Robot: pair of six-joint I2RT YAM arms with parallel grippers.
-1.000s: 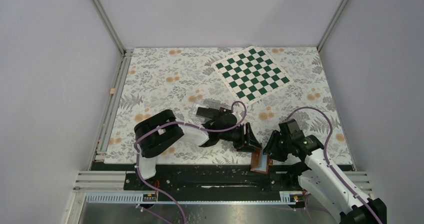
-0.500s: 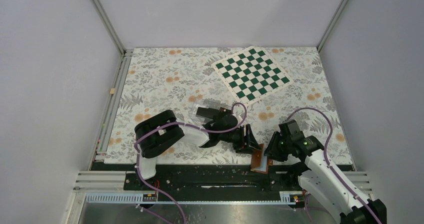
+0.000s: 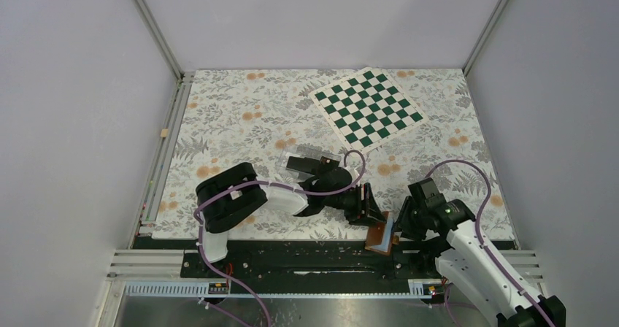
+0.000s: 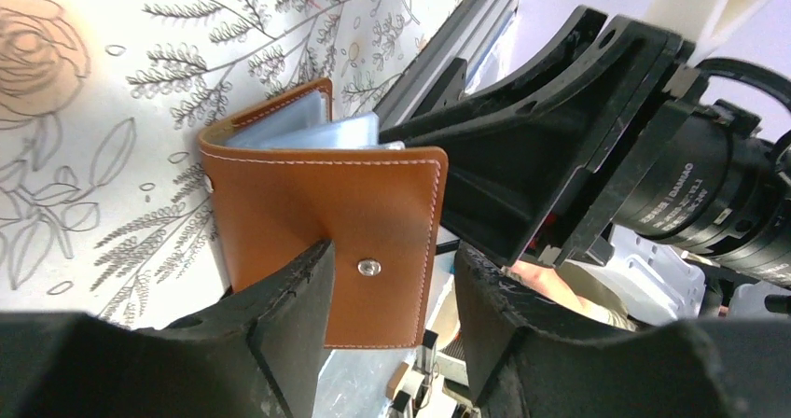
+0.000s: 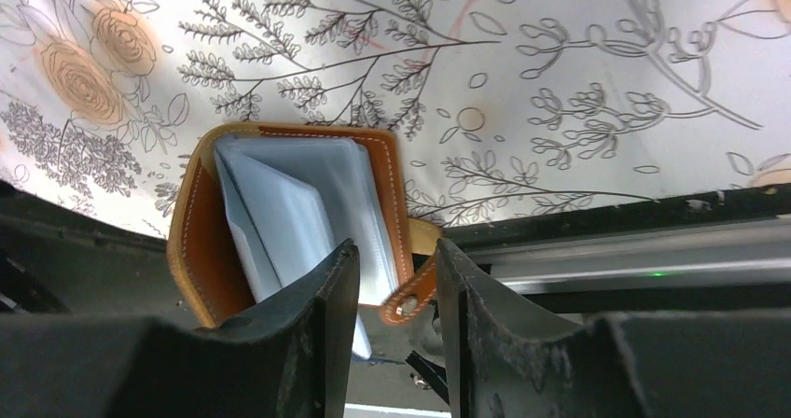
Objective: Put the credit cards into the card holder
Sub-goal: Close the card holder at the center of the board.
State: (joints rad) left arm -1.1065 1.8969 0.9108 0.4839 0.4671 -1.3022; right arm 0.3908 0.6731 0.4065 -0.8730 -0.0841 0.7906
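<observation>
The card holder (image 3: 379,233) stands splayed at lower centre, seemingly to bare its sleeves (image 5: 298,203). The left claw (image 4: 392,255) is closing on it. I cannot tell whether the right claw (image 5: 396,250) grips.

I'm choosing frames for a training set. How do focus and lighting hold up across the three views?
Top external: even, soft light, sharp throughout. Left wrist: tan-brown leather card holder crisp, left gripper fingers dark and slightly soft. Right wrist: floral tablecloth sharp, pale sleeves slightly washed out, right gripper fingers dark, little detail.
</observation>
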